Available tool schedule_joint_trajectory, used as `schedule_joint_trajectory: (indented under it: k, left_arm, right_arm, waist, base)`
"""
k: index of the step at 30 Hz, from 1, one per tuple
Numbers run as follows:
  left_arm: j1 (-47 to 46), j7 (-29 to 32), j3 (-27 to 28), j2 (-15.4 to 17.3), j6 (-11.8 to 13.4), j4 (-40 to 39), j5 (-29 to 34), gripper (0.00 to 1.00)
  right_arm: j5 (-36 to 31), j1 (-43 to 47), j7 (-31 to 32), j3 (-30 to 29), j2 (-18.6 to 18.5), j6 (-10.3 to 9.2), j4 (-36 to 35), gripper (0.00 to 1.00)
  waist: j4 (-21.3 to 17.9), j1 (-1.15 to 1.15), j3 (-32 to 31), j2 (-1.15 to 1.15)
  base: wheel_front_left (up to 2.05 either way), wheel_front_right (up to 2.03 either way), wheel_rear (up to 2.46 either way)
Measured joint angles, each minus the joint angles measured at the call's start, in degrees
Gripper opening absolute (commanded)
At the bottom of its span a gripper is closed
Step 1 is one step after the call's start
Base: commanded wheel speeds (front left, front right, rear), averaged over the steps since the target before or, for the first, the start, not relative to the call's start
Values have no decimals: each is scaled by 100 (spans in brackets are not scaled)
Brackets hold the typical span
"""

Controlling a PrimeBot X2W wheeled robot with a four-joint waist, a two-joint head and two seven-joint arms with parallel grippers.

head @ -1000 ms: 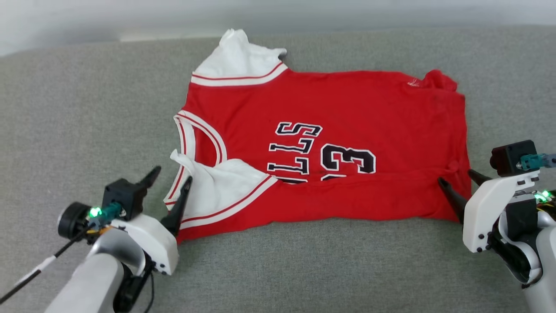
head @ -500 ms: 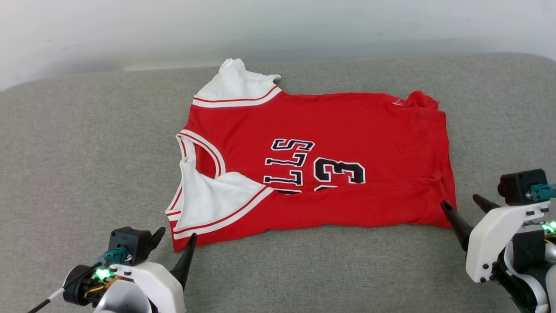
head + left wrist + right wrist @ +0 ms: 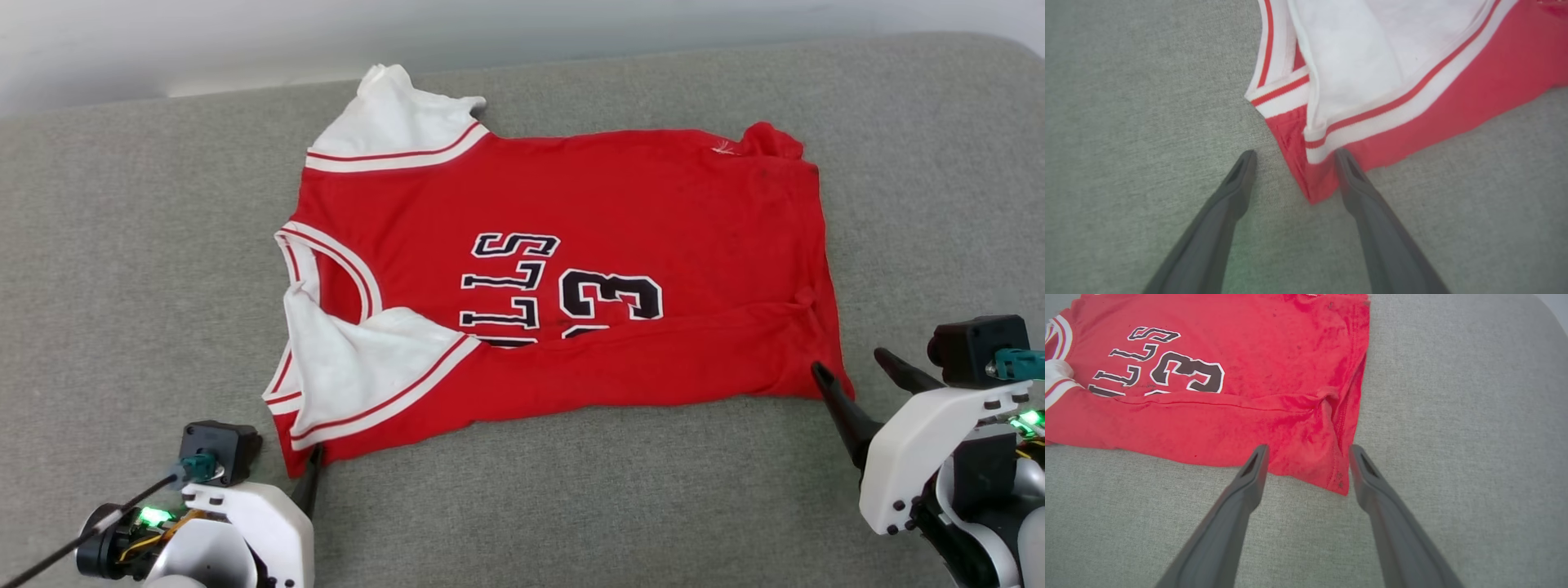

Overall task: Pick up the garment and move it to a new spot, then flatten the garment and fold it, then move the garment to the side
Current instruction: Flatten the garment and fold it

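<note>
Currently the garment (image 3: 571, 269) is lying half-folded on the cushion (image 3: 122, 245). The left pincer (image 3: 1294, 155) and right pincer (image 3: 1308, 449) are gaping apart at its near corners, likely readying a grasp.

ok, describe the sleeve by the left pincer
A red BULLS jersey lies on the grey upholstered surface. Its near white sleeve sits just ahead of the left pincer. Unlike the far sleeve, it is folded in over the red front.

right gripper (image 3: 1308, 451) spread wide, red garment (image 3: 1274, 375) corner between its tips, grey cushion (image 3: 1461, 416) beneath, black 3 visible
</note>
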Motion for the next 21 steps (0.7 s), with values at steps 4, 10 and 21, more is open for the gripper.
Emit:
schedule_joint_trajectory:
  k: [4,10,21]
  left_arm:
    - [-37,60,-33,37,46,210,35,100]
    - [-139,213,-136,24,-175,316,-75,0]
    - [-156,-191,-216,-78,-218,-99,53,0]
  right_arm:
    - [25,-4,-56,64,55,0,-7,100]
    - [13,-21,-107,18,11,0,42,100]
    - [-218,-187,192,-264,-149,-1,379,100]
  waist:
    - [-85,0,124,0]
    - [-109,0,172,0]
    - [165,1,-75,0]
  base:
    - [0,0,0]
    - [0,0,0]
    - [0,0,0]
